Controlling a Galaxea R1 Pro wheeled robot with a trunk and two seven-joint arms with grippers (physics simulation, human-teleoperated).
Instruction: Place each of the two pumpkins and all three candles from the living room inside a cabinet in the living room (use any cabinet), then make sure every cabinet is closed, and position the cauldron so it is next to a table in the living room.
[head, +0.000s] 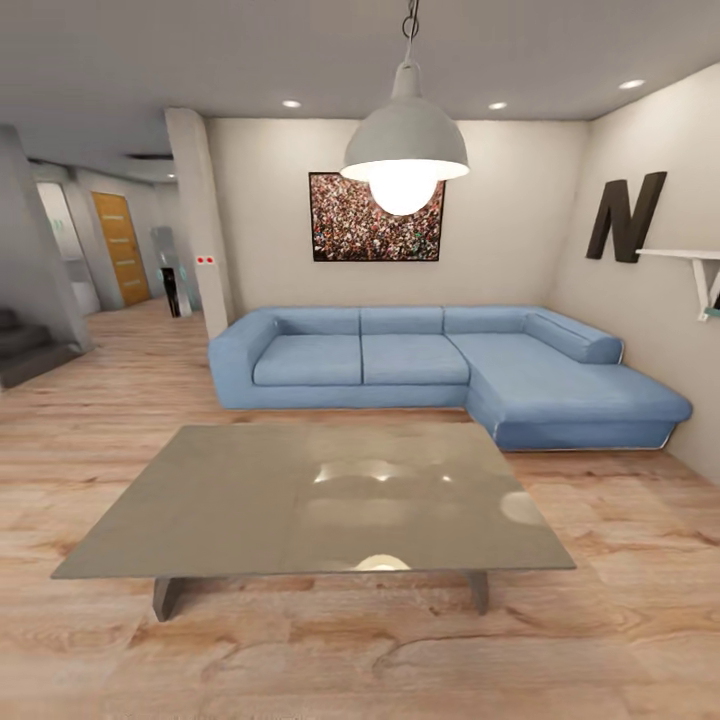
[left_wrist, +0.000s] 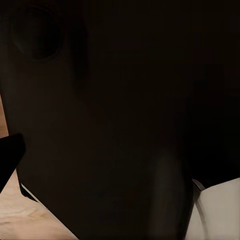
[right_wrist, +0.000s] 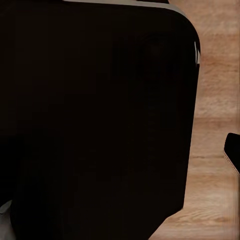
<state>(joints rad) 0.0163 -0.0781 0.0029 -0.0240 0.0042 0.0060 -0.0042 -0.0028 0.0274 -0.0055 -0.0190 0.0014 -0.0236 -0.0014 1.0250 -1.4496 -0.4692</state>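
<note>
Grey glossy table (head: 300, 500) fills lower centre; pumpkins should be light and round, held across the middle. Claw state: cannot tell.

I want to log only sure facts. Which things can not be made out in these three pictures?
- Left gripper state: left wrist view, a dark body close to the lens blocks it.
- Right gripper state: right wrist view, a similar dark body blocks it.
- Wall shelf: head view, cut off by the right edge.
- Objects down the hallway: head view, too small to identify.
</note>
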